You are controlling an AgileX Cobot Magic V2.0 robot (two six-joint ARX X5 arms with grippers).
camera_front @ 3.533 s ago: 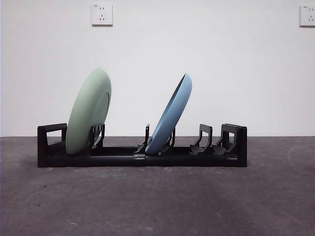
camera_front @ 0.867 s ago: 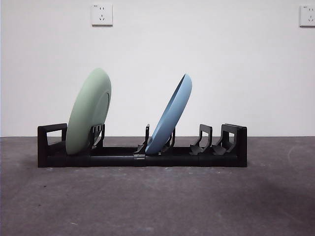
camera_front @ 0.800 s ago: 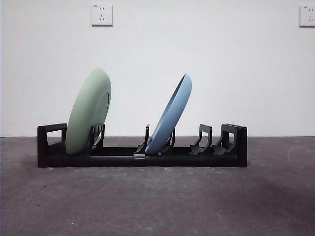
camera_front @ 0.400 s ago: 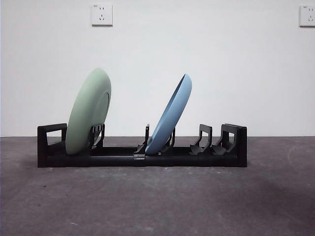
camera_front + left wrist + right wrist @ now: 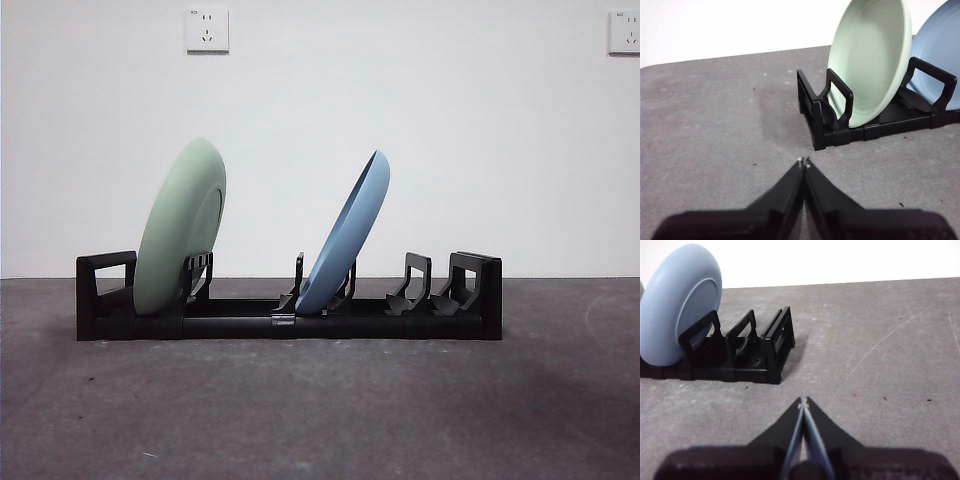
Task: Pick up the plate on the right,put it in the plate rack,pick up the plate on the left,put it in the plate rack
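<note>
Both plates racked: green plate [image 5: 180, 230], blue plate [image 5: 348, 235] in plate rack [image 5: 290, 322]. Rigid, slick; you'd grip rims. Left hand [image 5: 803, 162], right hand [image 5: 803, 401] clenched empty.

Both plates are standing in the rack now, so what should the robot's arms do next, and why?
Probably nothing more than stay back and rest. The green plate and the blue plate both lean between prongs of the plate rack. The left gripper and the right gripper are shut, hold nothing, and hang clear of the rack, so the job looks finished.

Even, sharp light (soft shadows)
</note>
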